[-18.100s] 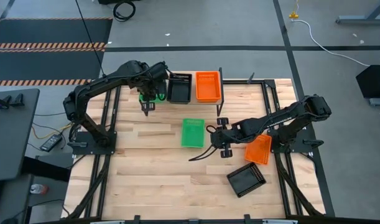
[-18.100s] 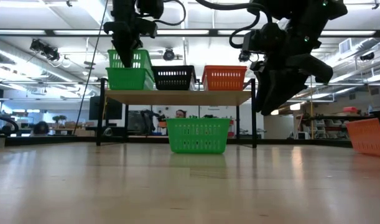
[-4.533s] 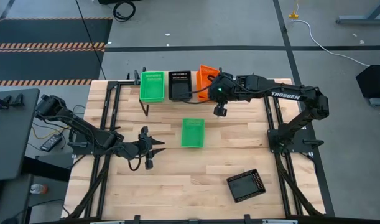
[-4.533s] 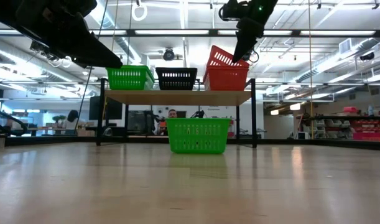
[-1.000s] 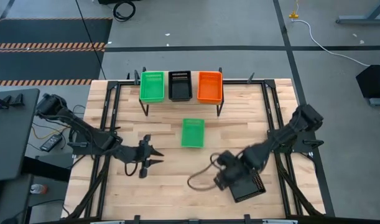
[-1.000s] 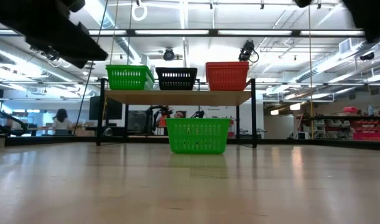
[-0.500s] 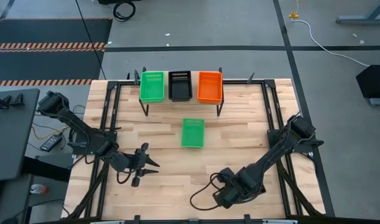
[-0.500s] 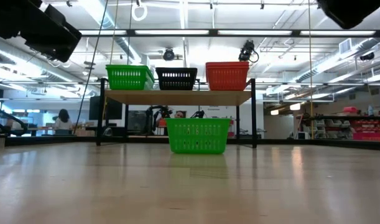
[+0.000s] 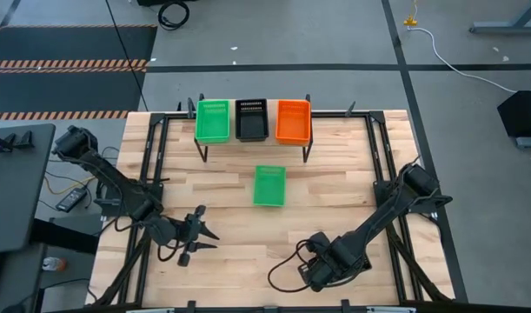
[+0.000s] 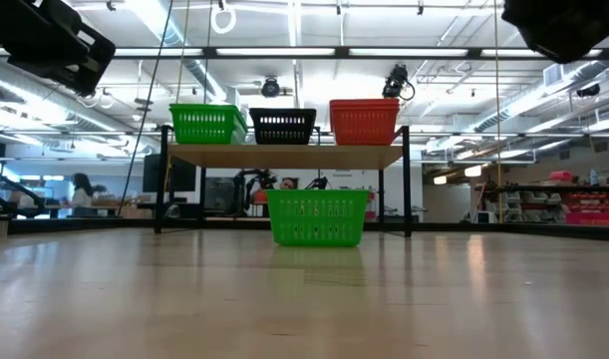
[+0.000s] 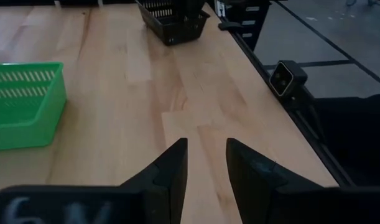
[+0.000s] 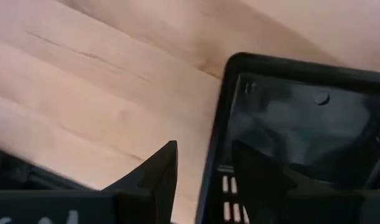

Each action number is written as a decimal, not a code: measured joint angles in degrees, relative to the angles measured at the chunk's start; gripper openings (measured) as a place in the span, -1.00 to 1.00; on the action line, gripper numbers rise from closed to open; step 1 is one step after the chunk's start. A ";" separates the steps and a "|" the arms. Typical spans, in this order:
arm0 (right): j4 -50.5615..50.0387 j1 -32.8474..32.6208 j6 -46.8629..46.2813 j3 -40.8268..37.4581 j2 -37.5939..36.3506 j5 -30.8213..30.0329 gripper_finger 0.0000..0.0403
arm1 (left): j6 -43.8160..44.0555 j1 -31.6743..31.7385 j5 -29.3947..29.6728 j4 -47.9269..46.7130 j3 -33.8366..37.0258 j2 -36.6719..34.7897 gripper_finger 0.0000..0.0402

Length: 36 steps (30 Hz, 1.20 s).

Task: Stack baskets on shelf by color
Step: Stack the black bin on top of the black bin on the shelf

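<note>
I've got the right gripper (image 12: 202,177) apart, straddling the black basket's (image 12: 301,118) wall near right on the surface; next: clamp, lift, carry to shelf (image 9: 252,139); left gripper (image 11: 205,165) apart, idle near left.

Left arm stretched low, left gripper (image 9: 195,244) parted, empty. Right arm folded down, right gripper (image 12: 202,174) parted, astride rim.

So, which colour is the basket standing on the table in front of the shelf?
Bright green basket, with mesh walls; it shows best in the low view, before the shelf.
</note>
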State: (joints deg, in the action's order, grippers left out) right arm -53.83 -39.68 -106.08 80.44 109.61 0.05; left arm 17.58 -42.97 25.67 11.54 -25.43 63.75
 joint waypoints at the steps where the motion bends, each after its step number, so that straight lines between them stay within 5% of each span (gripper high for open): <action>1: -0.28 0.00 -0.05 0.00 0.18 -0.01 -0.21 | 0.00 -0.16 0.00 -0.16 0.00 0.00 -0.42; 12: 0.06 0.05 -0.40 0.00 4.05 1.52 -0.31 | -0.06 -2.38 0.00 -1.69 0.00 -0.02 -0.42; 22: -0.62 1.73 8.72 0.02 4.87 3.69 -0.94 | 0.90 -2.68 0.19 -2.48 0.00 -0.02 -0.42; 27: -1.91 4.81 16.10 0.07 4.20 3.13 -0.95 | 1.99 -2.66 0.22 -2.48 0.00 -0.02 -0.42; 32: -13.84 8.24 24.43 6.59 3.73 0.41 -0.96 | 4.55 -3.47 1.10 -2.84 0.00 -0.02 -0.42; 36: -25.91 10.88 32.40 17.32 3.73 -7.30 -0.97 | 5.80 -4.94 3.38 -3.54 0.00 -0.02 -0.42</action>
State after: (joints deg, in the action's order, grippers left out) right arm -79.74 -28.80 -73.68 97.77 113.34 -7.26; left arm 23.38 -47.90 29.05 7.99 -25.43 63.72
